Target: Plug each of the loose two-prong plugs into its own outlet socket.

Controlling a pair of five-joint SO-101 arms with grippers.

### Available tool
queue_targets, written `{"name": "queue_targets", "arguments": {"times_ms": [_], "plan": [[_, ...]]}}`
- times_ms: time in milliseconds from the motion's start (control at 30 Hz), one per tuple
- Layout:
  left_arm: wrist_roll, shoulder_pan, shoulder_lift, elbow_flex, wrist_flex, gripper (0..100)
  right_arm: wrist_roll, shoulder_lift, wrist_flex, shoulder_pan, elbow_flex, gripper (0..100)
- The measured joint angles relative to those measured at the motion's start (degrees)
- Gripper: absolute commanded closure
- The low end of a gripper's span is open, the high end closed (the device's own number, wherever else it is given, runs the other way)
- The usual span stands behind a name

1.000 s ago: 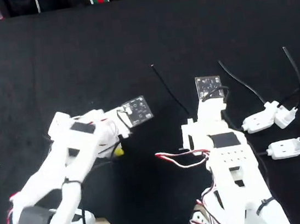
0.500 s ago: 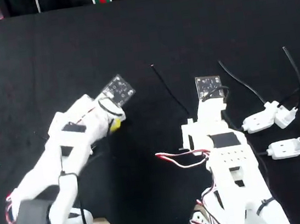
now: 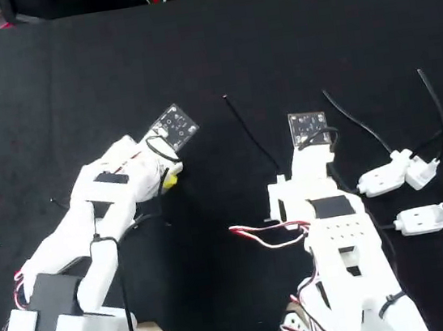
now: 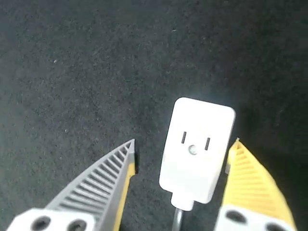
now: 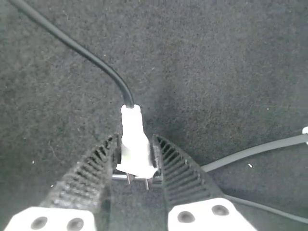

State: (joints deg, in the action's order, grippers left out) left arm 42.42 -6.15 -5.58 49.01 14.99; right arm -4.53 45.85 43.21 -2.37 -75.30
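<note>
A white outlet socket (image 4: 195, 149) with a cord at its base lies face up on the black cloth, between the fingers of my left gripper (image 4: 180, 154). That gripper is open: the yellow finger (image 4: 250, 187) is at the socket's side and the grey finger (image 4: 113, 178) stands apart from it. A white two-prong plug (image 5: 134, 149) is clamped in my right gripper (image 5: 134, 147), which is shut on it, prongs toward the camera. Its black cord (image 3: 250, 133) runs away across the cloth. From above, both arms (image 3: 109, 209) (image 3: 319, 193) cover their grippers.
Three more white plug or socket pieces with black cords lie to the right of the right arm, two touching (image 3: 382, 178) (image 3: 422, 172) and one nearer (image 3: 419, 219). Black cloth (image 3: 110, 66) covers the table to its far edge.
The left arm has turned its wrist and reached farther out. The right arm has not moved.
</note>
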Motion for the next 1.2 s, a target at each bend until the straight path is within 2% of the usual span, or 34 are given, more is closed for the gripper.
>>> {"name": "queue_targets", "arguments": {"times_ms": [300, 533, 733, 900, 1033, 1200], "plan": [[0.7, -2.6, -1.0, -1.9, 10.2, 70, 0.0, 0.0, 0.0, 0.0, 0.0, 98.6], [0.9, -4.0, -6.4, 0.4, 10.5, 70, 0.0, 0.0, 0.0, 0.0, 0.0, 98.6], [1.0, -4.7, -4.4, 0.2, 11.7, 70, 0.0, 0.0, 0.0, 0.0, 0.0, 98.6], [1.0, -4.7, -1.1, -6.6, 19.3, 70, 0.0, 0.0, 0.0, 0.0, 0.0, 98.6], [1.0, -4.2, 6.6, -13.4, 21.2, 70, 0.0, 0.0, 0.0, 0.0, 0.0, 98.6], [0.7, -3.9, 15.3, -24.2, 29.7, 70, 0.0, 0.0, 0.0, 0.0, 0.0, 98.6]]}}
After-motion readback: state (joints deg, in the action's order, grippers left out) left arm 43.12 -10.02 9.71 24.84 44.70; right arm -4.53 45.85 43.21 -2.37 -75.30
